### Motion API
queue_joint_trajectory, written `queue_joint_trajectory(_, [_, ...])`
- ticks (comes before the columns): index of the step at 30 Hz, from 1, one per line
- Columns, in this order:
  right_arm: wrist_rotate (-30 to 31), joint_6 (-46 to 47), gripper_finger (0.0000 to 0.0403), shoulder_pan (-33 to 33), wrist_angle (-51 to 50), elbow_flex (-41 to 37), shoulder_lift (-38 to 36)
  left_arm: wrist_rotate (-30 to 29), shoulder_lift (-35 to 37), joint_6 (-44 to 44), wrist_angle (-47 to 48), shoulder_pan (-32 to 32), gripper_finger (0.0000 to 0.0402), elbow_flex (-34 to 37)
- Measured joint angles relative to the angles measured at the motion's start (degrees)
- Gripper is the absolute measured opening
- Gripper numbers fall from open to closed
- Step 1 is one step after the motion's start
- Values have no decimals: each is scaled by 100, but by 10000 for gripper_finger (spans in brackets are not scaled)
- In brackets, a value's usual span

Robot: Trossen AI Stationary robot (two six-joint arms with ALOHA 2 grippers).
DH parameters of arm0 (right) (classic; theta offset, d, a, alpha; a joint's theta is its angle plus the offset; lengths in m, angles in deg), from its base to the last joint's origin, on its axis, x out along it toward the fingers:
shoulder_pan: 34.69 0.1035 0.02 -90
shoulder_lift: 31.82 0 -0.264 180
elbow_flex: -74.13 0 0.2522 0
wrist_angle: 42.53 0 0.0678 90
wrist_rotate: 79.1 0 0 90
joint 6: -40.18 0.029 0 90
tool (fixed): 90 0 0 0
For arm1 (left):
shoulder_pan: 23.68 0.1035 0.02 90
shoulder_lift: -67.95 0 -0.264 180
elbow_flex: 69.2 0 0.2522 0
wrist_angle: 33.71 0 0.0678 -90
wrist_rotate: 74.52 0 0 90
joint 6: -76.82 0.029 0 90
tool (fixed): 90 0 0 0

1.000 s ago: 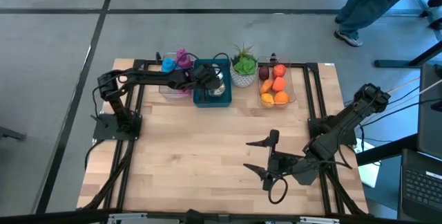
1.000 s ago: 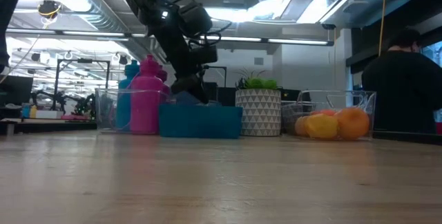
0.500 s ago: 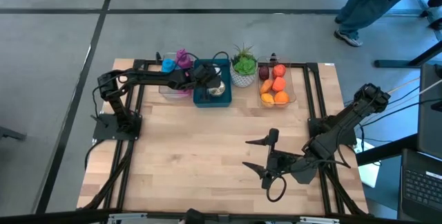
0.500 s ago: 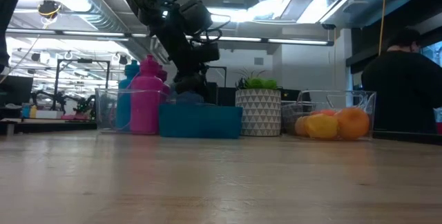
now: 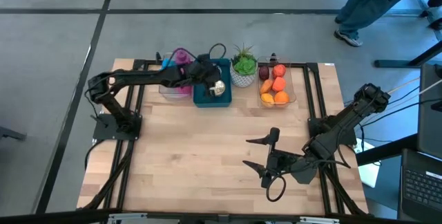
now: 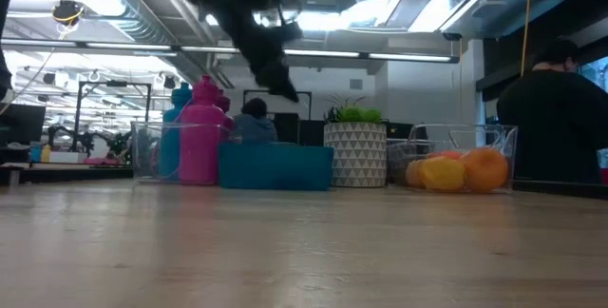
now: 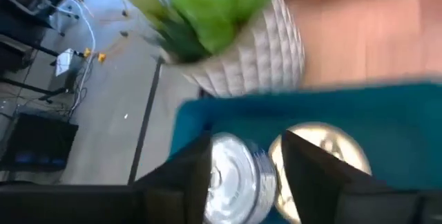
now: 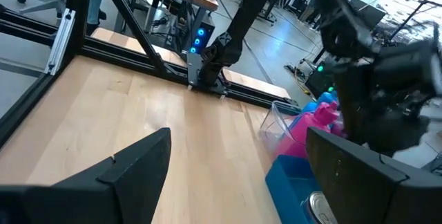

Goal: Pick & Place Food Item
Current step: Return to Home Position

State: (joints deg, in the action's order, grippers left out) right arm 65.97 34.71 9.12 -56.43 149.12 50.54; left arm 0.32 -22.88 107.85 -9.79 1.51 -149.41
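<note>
My left arm reaches across the far edge, and its gripper (image 5: 212, 79) hangs above the teal bin (image 5: 200, 100), raised clear of it in the low view (image 6: 278, 82). In the left wrist view a silver can (image 7: 235, 175) shows below its fingers. A second, gold-topped can (image 7: 324, 149) lies in the bin behind them. My right gripper (image 5: 265, 157) waits wide open over the table's near right part, touching nothing. My left gripper is opening above the silver can, with nothing between the two fingers. The can's lid faces the wrist camera. The fingers come from above, slanting down over the teal bin. The can still sits in the bin.
A clear tray of oranges and red fruit (image 5: 293, 91) stands right of a potted plant (image 5: 243, 68). Pink and blue bottles (image 5: 177, 59) stand in a clear container left of the bin. Bare wood fills the table's middle and near left. A person stands beyond the far right corner.
My left gripper was down inside the teal bin, then rose quickly above its rim and drew a little toward the far edge, with nothing between its fingers. My right arm has kept still.
</note>
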Motion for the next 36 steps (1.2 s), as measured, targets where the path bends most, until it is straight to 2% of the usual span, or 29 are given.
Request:
queue_joint_trajectory(4, [-43,-114,329,11,-41,0,-102,192,409,-481,261,-144,202,-263])
queue_joint_trajectory(9, [1,-147,329,118,-419,0,-593,1071,1184,-994,293,-336,229,-298])
queue_joint_trajectory(15, [283,-150,329,173,-1165,0,-1403,1800,2197,-1733,759,-467,221,-298])
queue_joint_trajectory(20, [256,-14,310,162,-1955,0,-2092,1974,3031,-1621,1061,-767,197,-147])
queue_joint_trajectory(25, [257,429,247,162,-2791,0,-2717,1798,3966,-1575,922,-1151,161,428])
queue_joint_trajectory(31, [104,911,134,162,-3644,-2,-3246,1668,5192,-1802,388,-1356,116,1509])
queue_joint_trajectory(36, [-60,746,25,160,-3306,-446,-3762,1665,6131,-2030,-169,-1357,86,2523])
